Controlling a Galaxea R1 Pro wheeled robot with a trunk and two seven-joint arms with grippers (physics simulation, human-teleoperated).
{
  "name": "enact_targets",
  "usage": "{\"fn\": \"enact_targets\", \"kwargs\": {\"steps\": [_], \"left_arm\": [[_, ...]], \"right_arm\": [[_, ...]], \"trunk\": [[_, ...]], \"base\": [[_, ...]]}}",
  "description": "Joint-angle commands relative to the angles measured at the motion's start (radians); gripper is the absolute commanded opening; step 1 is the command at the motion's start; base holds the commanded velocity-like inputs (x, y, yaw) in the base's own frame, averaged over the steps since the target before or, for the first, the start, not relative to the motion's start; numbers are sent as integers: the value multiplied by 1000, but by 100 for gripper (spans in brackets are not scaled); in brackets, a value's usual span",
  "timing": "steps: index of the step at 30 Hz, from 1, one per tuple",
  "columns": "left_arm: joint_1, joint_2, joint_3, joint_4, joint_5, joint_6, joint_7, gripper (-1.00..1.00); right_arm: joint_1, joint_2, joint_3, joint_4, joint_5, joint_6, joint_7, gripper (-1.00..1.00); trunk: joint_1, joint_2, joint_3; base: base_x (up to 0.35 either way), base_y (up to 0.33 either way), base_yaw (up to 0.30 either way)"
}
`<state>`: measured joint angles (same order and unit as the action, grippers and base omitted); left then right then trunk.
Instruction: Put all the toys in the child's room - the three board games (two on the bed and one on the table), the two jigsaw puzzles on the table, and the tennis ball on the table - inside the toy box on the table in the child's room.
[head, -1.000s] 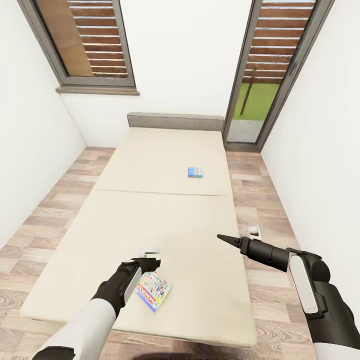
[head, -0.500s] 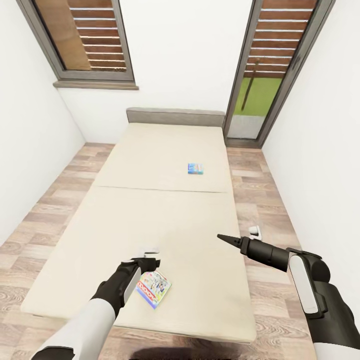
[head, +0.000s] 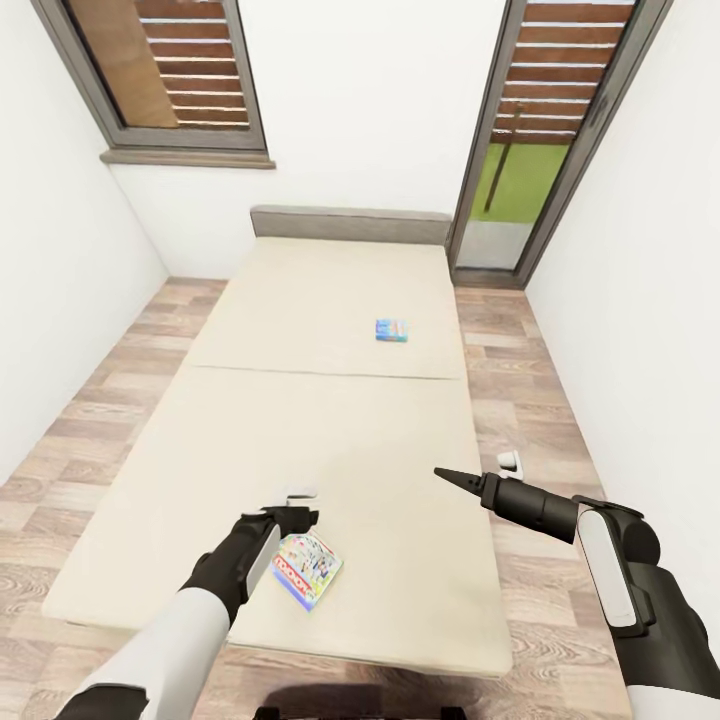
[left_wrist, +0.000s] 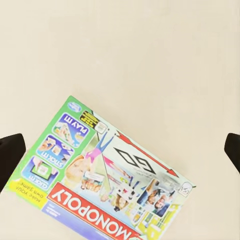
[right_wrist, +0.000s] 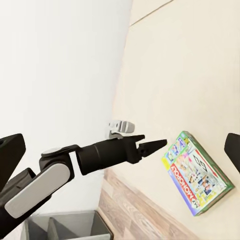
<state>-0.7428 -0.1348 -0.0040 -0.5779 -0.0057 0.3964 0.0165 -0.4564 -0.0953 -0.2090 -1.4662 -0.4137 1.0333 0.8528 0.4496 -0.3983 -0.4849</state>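
my left gripper (left_wrist: 120, 145) wide apart above game (head: 307, 571), near bed (head: 300, 420) foot edge, to grasp | right gripper (head: 440, 473): cannot tell

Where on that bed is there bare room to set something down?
Nearly everywhere. The cream bed is bare between the Monopoly box at its near end and the small blue box further up, and beyond that toward the headboard. It's crowded only around the Monopoly box, where the left claw hovers.
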Motion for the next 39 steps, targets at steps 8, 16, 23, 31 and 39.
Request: {"fn": "enact_targets", "kwargs": {"steps": [8,16,23,31,39], "left_arm": [[-110,53,11,3,-1,85,3,100],[-167,57,13,6,-1,101,5,100],[-181,53,13,11,-2,95,6,100],[-182,55,10,15,-2,89,7,100],[-182,59,9,41,-3,76,7,100]], "right_arm": [[-1,7,0,0,12,4,2,100],[-1,2,0,0,15,4,3,100],[-1,0,0,1,15,4,3,100],[-1,2,0,-2,14,3,3,100],[-1,8,-1,-11,15,-1,-4,100]], "trunk": [[0,-2,-10],[0,-2,-20],[0,-2,-28],[0,-2,-38],[0,-2,-43]], "base": [[0,0,-67],[0,0,-176],[0,0,-185],[0,0,-186],[0,0,-97]]}}
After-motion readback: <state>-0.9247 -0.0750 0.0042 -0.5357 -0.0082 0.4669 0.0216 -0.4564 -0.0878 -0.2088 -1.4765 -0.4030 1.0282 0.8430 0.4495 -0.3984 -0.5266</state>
